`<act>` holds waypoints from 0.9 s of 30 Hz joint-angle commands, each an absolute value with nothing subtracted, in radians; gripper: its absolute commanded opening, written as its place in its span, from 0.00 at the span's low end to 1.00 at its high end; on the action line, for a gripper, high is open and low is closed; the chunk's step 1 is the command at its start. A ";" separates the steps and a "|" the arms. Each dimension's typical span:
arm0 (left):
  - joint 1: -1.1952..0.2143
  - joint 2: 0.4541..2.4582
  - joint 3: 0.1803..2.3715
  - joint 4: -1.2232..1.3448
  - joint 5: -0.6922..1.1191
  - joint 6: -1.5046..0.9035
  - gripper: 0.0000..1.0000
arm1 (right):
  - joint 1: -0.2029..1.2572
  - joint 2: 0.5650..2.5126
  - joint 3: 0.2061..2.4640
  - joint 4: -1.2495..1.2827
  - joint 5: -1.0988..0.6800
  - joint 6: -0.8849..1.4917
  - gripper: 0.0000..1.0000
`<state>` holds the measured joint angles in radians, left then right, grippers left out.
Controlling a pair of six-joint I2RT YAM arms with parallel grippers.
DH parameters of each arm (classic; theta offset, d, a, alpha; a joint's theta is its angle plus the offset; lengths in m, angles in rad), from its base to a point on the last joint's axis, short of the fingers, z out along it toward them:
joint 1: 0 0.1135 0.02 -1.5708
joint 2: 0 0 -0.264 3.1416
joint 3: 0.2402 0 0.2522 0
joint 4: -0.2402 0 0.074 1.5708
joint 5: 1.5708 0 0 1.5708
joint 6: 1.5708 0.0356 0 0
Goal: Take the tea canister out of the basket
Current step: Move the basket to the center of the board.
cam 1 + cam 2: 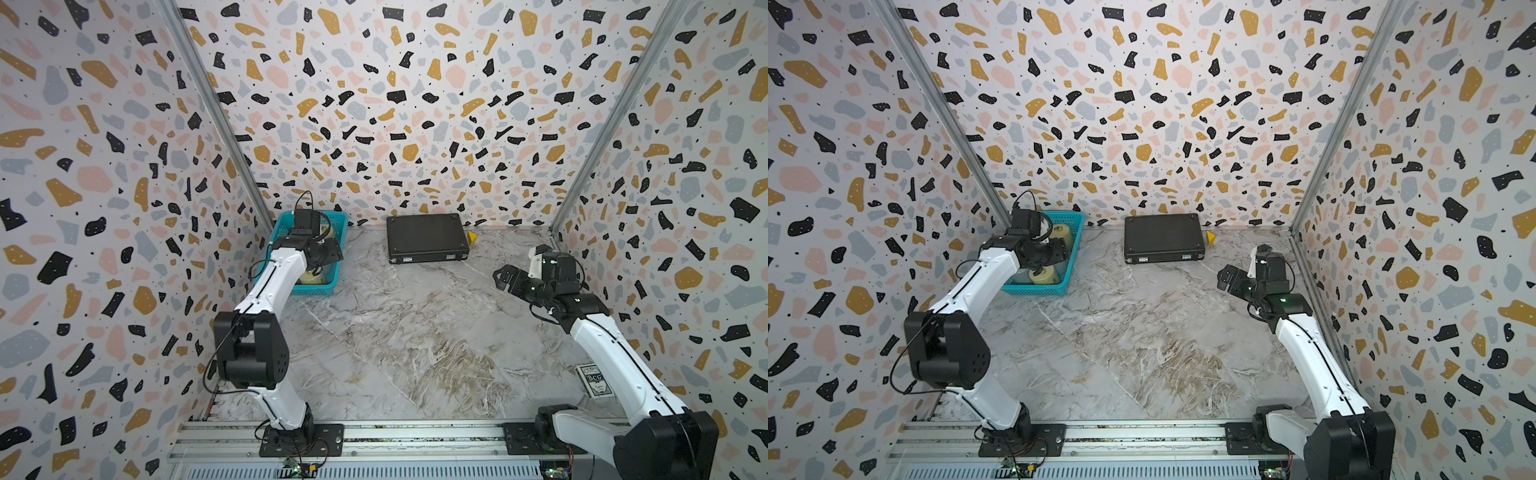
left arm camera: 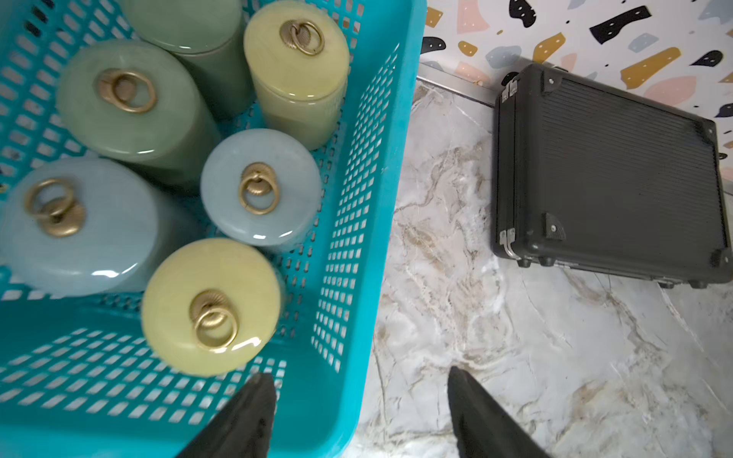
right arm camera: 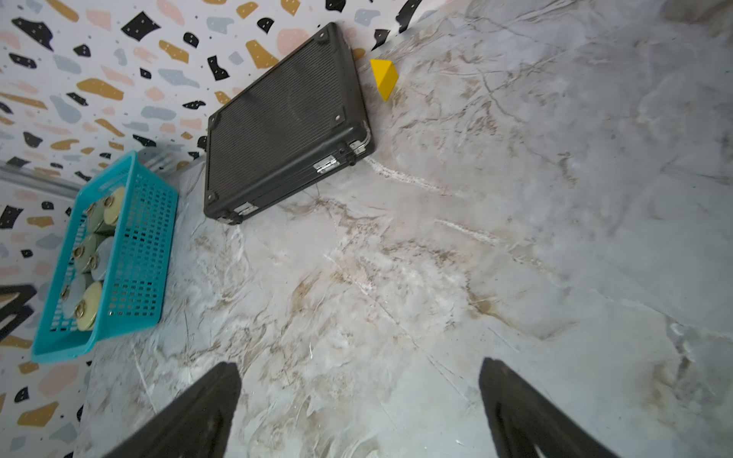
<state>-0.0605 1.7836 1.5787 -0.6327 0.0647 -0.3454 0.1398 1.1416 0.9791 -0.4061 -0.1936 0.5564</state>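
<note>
The turquoise mesh basket [image 1: 316,291] [image 1: 1034,289] stands at the table's far left, by the wall. Several round tea canisters with brass ring lids stand upright in it: yellow-green [image 2: 212,305], pale blue [image 2: 260,188] and green [image 2: 131,99]. My left gripper [image 2: 357,374] [image 1: 328,257] hangs above the basket's right-hand rim [image 2: 400,158], open. One fingertip [image 2: 260,390] is over the basket floor beside the nearest yellow-green canister; the other is over the marble outside. It holds nothing. My right gripper [image 3: 359,363] [image 1: 500,276] hovers open over bare marble at the right, far from the basket [image 3: 139,246].
A flat black case [image 1: 426,239] [image 2: 618,174] [image 3: 285,123] lies against the back wall, right of the basket. A small yellow wedge [image 1: 472,237] [image 3: 384,77] sits at its right end. A card deck [image 1: 592,380] lies near the right arm's base.
</note>
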 commanded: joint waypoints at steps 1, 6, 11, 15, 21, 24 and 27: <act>-0.066 1.886 1.686 -0.725 0.108 -0.302 0.69 | 0.155 1.144 1.040 -0.491 -0.257 0.512 0.99; -0.067 2.029 1.806 -0.783 0.076 -0.260 0.63 | 0.173 1.132 1.060 -0.533 -0.287 0.503 1.00; -0.080 2.123 1.887 -0.840 0.063 -0.238 0.58 | 0.187 1.129 1.055 -0.563 -0.301 0.503 0.99; -0.103 2.146 1.895 -0.845 0.051 -0.229 0.44 | 0.194 1.126 1.042 -0.568 -0.305 0.512 0.99; -0.139 2.122 1.838 -0.853 0.036 -0.242 0.19 | 0.202 1.129 1.036 -0.574 -0.316 0.512 0.99; -0.156 2.068 1.753 -0.819 0.053 -0.286 0.11 | 0.204 1.129 1.030 -0.571 -0.316 0.511 0.99; -0.178 2.002 1.654 -0.779 0.080 -0.343 0.08 | 0.204 1.127 1.022 -0.572 -0.321 0.512 0.99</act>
<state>-0.1352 2.0769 1.7348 -0.7200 -0.0292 -0.2108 0.1986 1.1461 1.0237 -0.5549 -0.3077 0.5159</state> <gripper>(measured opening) 0.194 0.993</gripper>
